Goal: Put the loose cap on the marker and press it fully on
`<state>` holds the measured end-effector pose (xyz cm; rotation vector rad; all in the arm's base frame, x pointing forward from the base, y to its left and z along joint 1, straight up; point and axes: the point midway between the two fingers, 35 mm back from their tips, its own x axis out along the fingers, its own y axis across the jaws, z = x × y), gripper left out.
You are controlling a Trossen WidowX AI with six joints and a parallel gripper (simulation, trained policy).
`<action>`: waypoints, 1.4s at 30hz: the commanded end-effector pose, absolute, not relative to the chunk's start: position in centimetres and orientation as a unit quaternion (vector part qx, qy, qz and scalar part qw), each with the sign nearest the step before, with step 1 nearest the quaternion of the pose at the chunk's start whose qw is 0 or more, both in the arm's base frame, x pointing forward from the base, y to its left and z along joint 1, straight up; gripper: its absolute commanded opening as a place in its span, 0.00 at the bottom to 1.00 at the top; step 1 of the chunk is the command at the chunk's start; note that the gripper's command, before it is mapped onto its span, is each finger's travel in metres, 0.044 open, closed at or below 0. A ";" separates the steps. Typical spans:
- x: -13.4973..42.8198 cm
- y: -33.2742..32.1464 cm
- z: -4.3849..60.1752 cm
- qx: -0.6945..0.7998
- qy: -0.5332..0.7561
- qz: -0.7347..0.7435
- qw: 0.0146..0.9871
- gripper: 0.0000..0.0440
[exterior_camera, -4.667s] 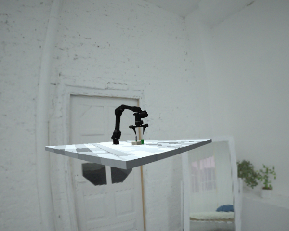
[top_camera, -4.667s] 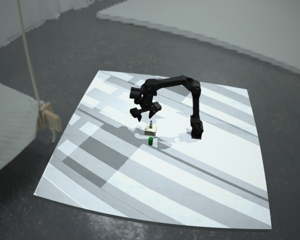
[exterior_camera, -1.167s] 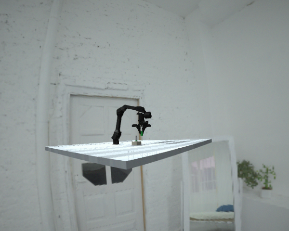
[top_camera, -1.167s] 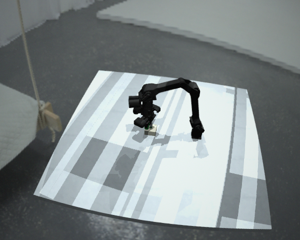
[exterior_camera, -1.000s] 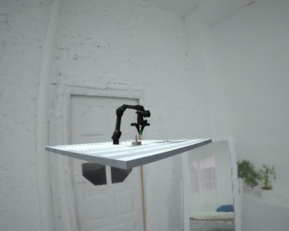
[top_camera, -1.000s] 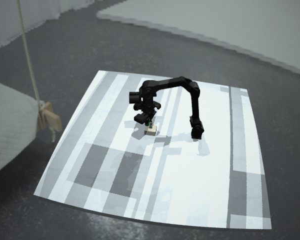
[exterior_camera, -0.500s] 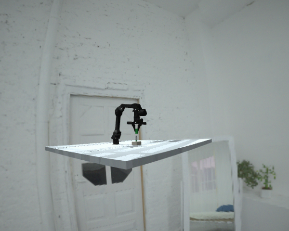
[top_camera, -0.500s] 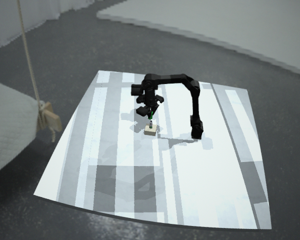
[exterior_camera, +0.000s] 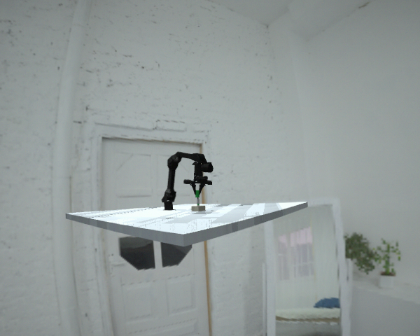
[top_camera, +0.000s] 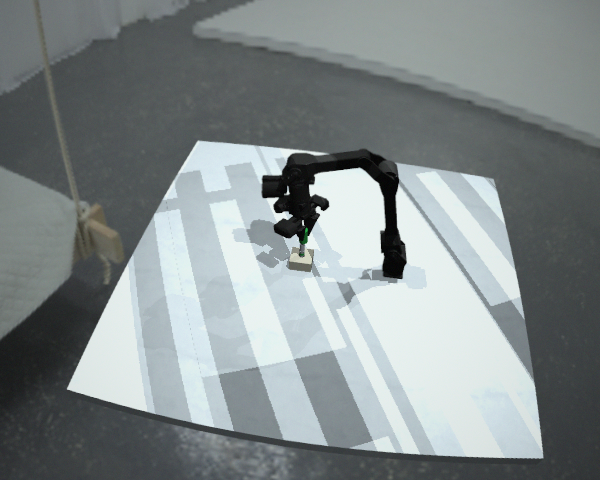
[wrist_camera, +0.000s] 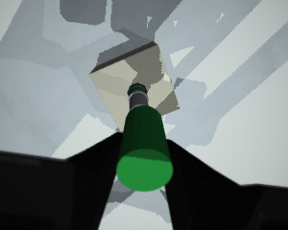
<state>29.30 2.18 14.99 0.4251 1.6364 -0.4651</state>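
Pinched between black fingers [top_camera: 313,223] [exterior_camera: 193,189] — green cap [top_camera: 304,236] [exterior_camera: 197,193] [wrist_camera: 144,149], upright, directly above holder block [top_camera: 301,264] [exterior_camera: 194,208] [wrist_camera: 110,86].

Surroundings of the work area: a pale panelled door [exterior_camera: 150,169], a white-framed mirror [exterior_camera: 341,289], a leafy potted plant [exterior_camera: 386,258] near the mirror, and a rope [top_camera: 57,113] tied around a wooden piece [top_camera: 105,237].
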 end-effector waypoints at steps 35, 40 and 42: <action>28.9 2.1 9.1 0.156 0.744 -0.170 0.627 0.12; 27.9 2.1 8.5 0.150 0.756 -0.168 0.615 0.28; 27.9 2.1 8.5 0.150 0.757 -0.168 0.614 0.31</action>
